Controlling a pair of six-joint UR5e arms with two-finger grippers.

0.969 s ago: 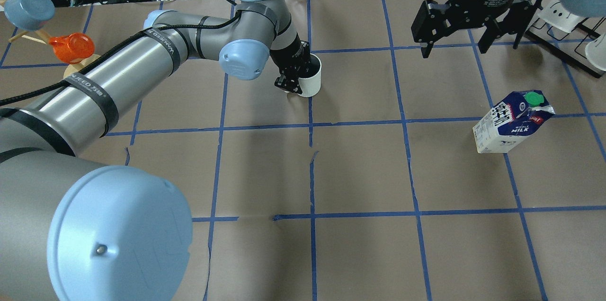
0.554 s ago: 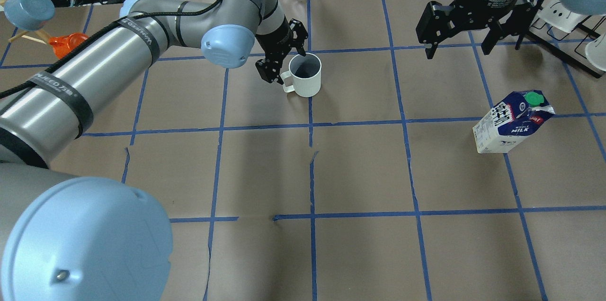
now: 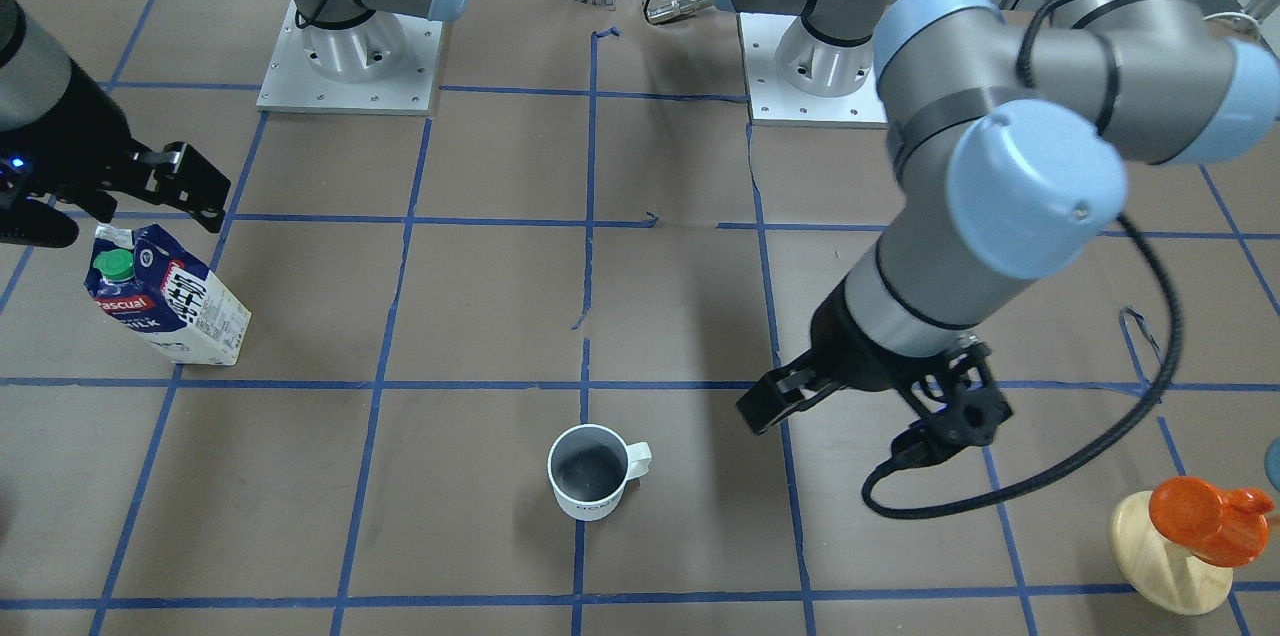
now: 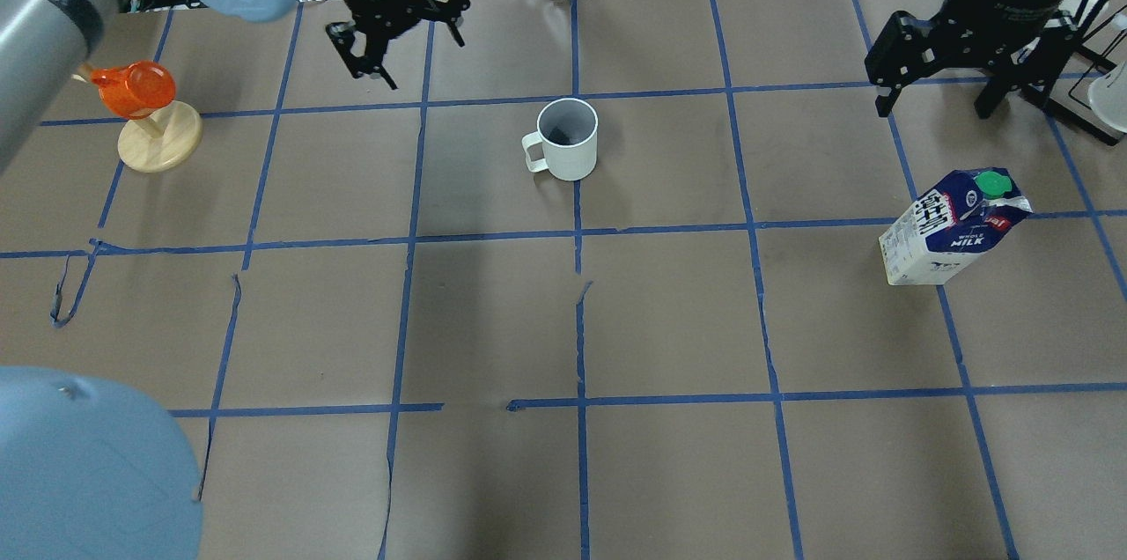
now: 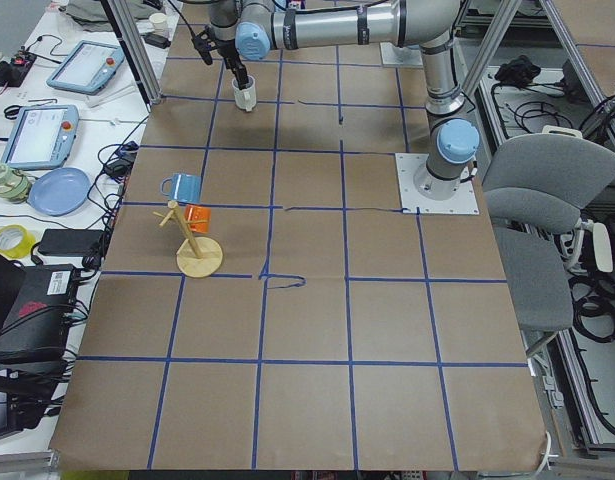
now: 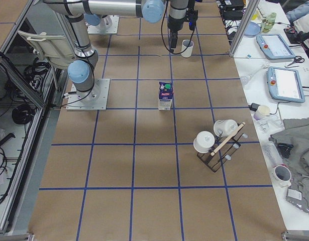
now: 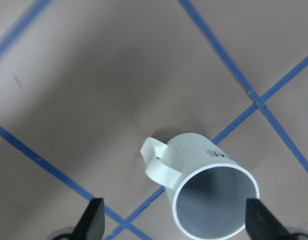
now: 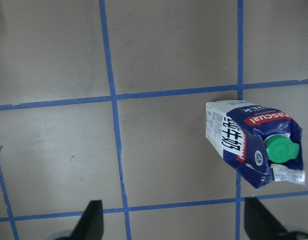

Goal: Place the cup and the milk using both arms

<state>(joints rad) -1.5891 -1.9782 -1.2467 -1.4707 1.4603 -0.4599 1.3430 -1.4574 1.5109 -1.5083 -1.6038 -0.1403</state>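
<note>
Cup (image 4: 568,140): white mug with a grey-blue inside, upright on the brown paper-covered table (image 4: 669,322). In the overhead view it sits on a blue tape line, toward 12 o'clock from the table's middle, with its handle at 9 o'clock. Dark lettering shows on its wall in the front-facing view. Nothing touches it.

Milk (image 4: 951,227): blue and white gable-top carton with a green cap and red label. It stands upright at about 4 o'clock from the cup, well apart from it, and nothing holds it.

Left gripper (image 4: 425,64): at about 10 o'clock from the cup, raised above the table, fingers spread wide and empty. Its wrist camera looks down on the cup between the two fingertips.

Right gripper (image 4: 931,111): at 12 o'clock from the milk, above the table, fingers spread wide and empty. Its wrist camera shows the carton off toward one fingertip.

Orange cup (image 4: 132,89): on a round wooden stand (image 4: 163,146), at 9 o'clock from the cup, near the table's edge.
</note>
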